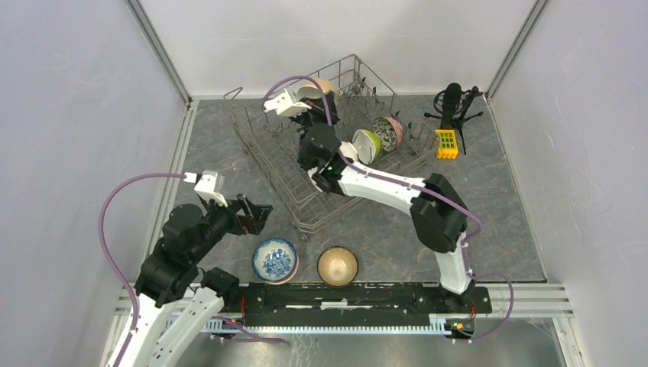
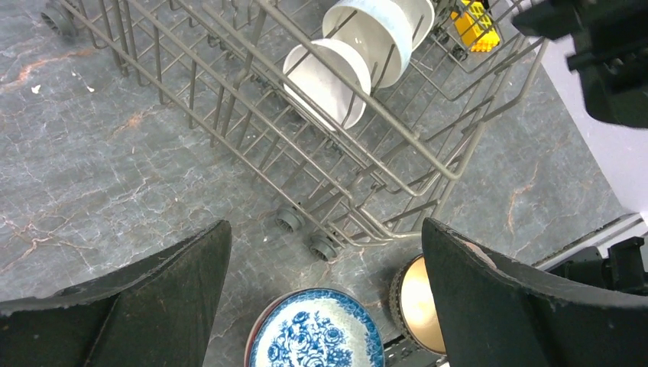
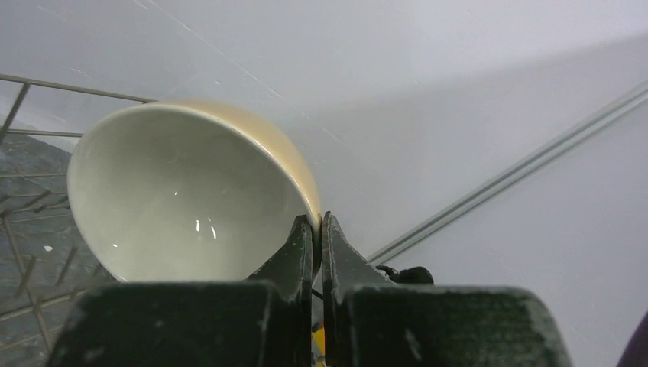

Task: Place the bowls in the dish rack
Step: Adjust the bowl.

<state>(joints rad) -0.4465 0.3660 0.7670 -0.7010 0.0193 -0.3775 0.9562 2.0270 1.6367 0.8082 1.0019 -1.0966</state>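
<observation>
Black mic [image 1: 452,99] sits right by the rack [image 1: 264,149]; right gripper [image 3: 317,222] pinches tan bowl [image 3: 183,191] rim over it, left gripper [image 2: 325,225] spread wide.

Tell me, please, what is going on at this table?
Bowls are being loaded into the dish rack. The right gripper is shut on the rim of a tan bowl, holding it at the rack's far end. The left gripper is open, above a blue-and-white bowl on the table, with a brown bowl beside it. A lime green bowl and a speckled bowl already stand in the rack.
</observation>
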